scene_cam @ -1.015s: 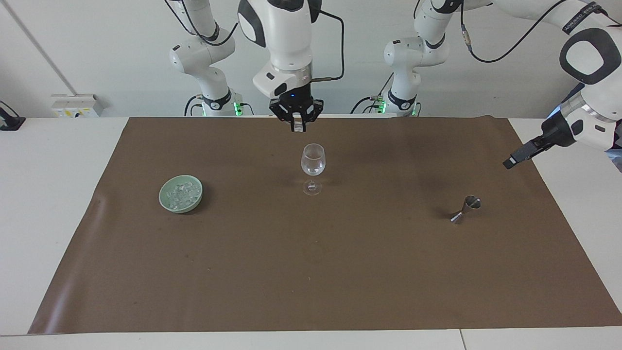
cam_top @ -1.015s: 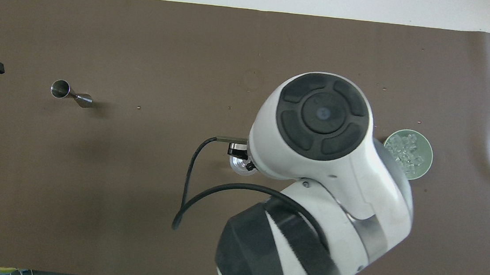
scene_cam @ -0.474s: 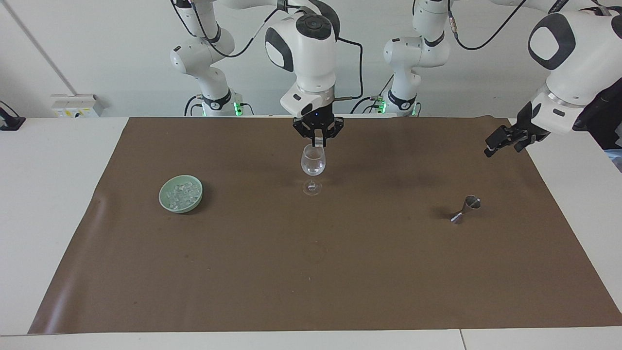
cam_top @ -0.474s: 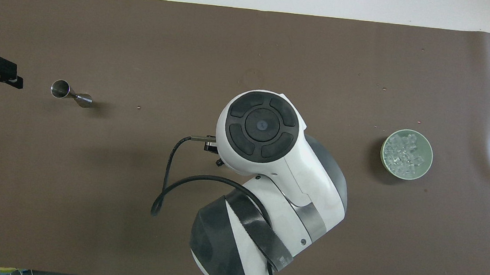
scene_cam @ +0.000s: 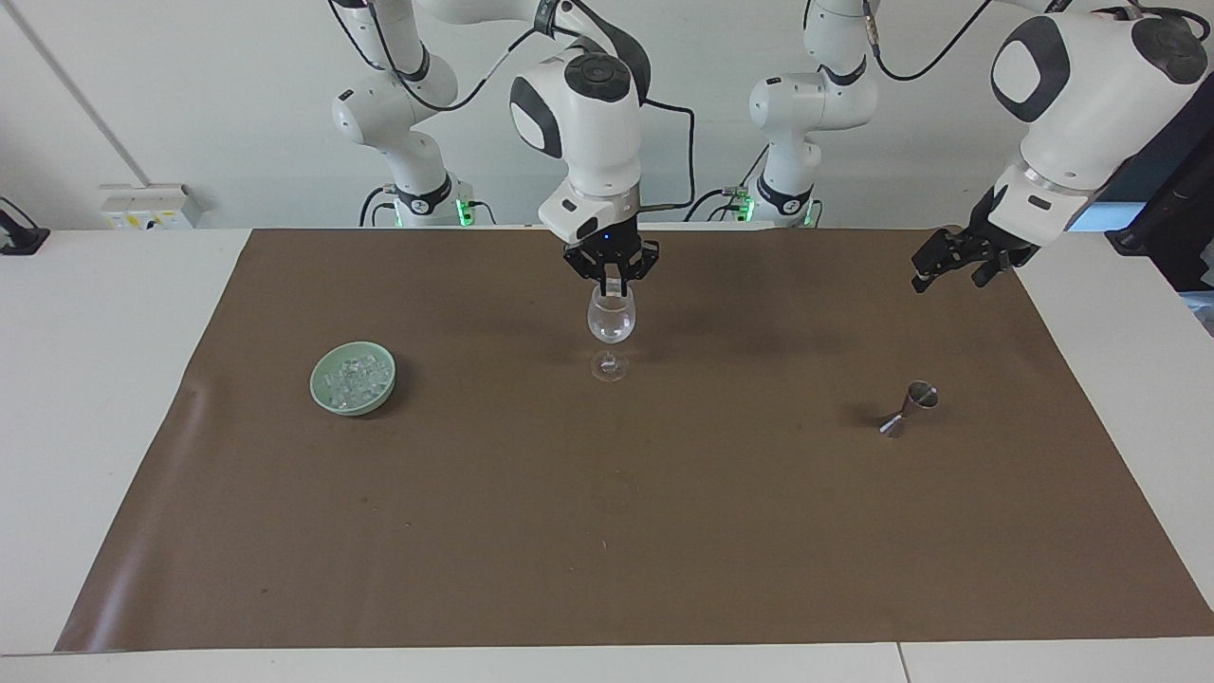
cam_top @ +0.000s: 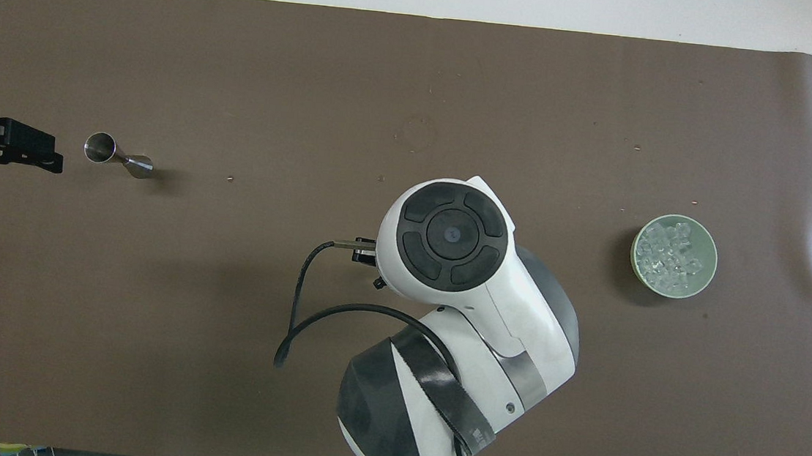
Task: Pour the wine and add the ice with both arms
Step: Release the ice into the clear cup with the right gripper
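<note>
A clear wine glass (scene_cam: 612, 321) stands upright mid-mat, nearer to the robots than the mat's centre. My right gripper (scene_cam: 612, 282) hangs straight down over it, partly shut, with its tips at the glass's rim. A piece of ice most likely sits between them. In the overhead view the right arm (cam_top: 453, 236) hides the glass. The ice (scene_cam: 354, 377) (cam_top: 670, 253) lies heaped in a green bowl (scene_cam: 355, 407) (cam_top: 710, 263) toward the right arm's end. My left gripper (scene_cam: 944, 270) (cam_top: 45, 151) is open in the air over the mat's edge at the left arm's end. No wine is in view.
A small steel jigger (scene_cam: 909, 408) (cam_top: 117, 156) stands on the brown mat (scene_cam: 607, 531) toward the left arm's end, close to the left gripper in the overhead view. A black cable (cam_top: 296, 306) loops off the right arm's wrist.
My right gripper has come down from above the glass to its rim. The left gripper has swung in from off the mat's end to over its edge, toward the jigger.
</note>
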`<state>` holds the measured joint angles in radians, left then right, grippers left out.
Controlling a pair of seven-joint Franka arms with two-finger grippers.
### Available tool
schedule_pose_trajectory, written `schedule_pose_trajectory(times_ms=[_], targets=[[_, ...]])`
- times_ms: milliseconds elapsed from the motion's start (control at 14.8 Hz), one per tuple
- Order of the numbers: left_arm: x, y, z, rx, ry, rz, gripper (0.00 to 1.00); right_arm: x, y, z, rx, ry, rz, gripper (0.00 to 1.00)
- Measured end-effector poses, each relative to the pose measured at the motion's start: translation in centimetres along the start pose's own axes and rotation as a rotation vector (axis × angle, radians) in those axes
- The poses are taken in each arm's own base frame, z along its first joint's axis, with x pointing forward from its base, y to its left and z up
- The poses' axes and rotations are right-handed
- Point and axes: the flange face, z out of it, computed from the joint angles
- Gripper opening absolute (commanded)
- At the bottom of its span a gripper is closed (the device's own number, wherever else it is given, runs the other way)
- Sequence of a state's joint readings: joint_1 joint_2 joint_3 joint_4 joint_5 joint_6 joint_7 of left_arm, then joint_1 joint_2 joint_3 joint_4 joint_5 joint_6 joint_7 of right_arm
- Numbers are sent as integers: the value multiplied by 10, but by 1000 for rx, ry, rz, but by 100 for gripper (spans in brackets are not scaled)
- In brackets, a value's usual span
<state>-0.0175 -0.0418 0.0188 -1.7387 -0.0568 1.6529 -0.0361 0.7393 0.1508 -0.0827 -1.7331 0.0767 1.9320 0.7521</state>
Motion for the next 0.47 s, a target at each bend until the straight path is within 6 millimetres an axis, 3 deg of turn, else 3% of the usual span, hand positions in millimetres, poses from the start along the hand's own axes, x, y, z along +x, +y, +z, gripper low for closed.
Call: schedule_pose_trajectory(times_ms=[68, 474], targets=[[-2, -2, 0, 0, 1, 8, 100, 0, 0, -1, 1, 0, 0, 33], [-3, 4, -1, 2, 6, 53, 100, 0, 1, -1, 1, 1, 1, 36]])
